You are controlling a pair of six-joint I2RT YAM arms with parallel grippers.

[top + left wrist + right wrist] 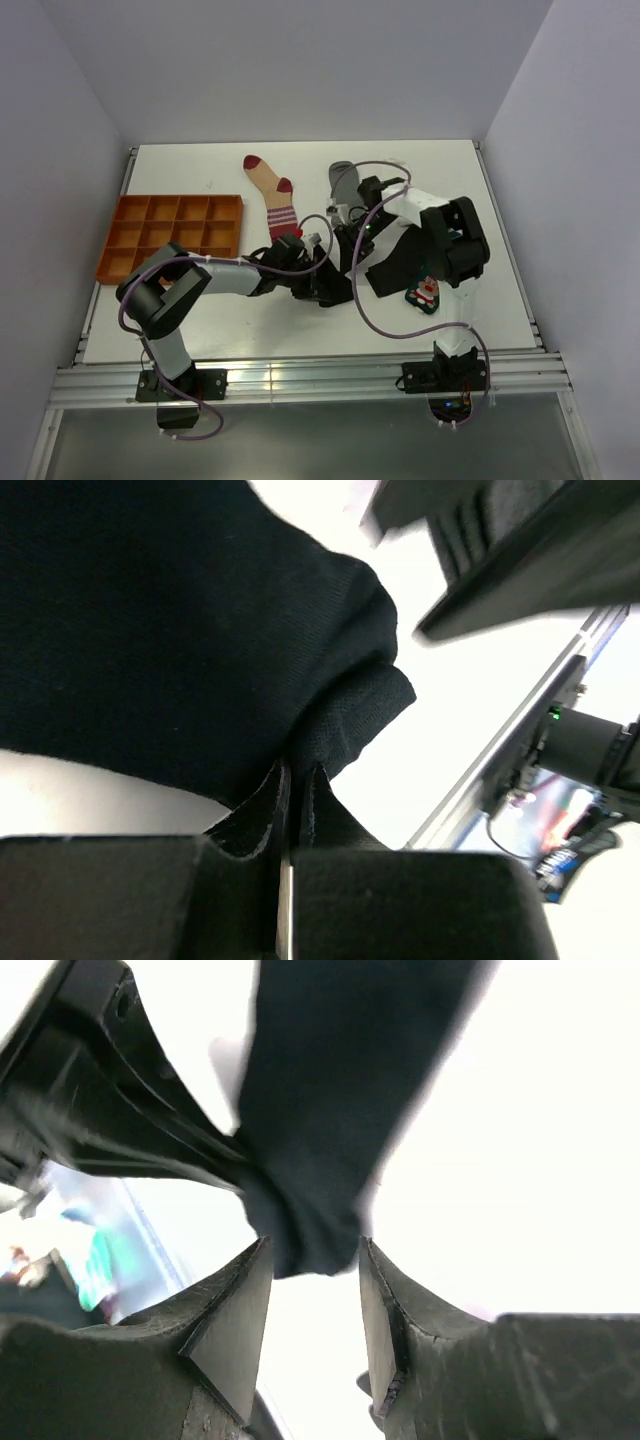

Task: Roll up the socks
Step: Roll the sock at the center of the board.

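At the near right of the table (250, 325), the teal sock (426, 294) is laid flat and is partly covered by the right arm. At the centre of the table, both grippers are positioned close together at the black sock (150, 630). The left gripper (290, 780) is closed, and a fold at the edge of the black sock is pinched between its fingers; the rest of that sock is spread on the table beyond them. The jaws of the right gripper (313, 1250) are held apart, and a bunched end of the black sock is located between the fingertips; contact with the fabric cannot be confirmed because of blur. The tray (150, 235) is placed at the left, close beside the striped sock. Farther back, the striped sock (275, 200) is laid with its red toe toward the far edge. The grey sock (345, 182) is located near it to the right and is partly hidden by the right arm.
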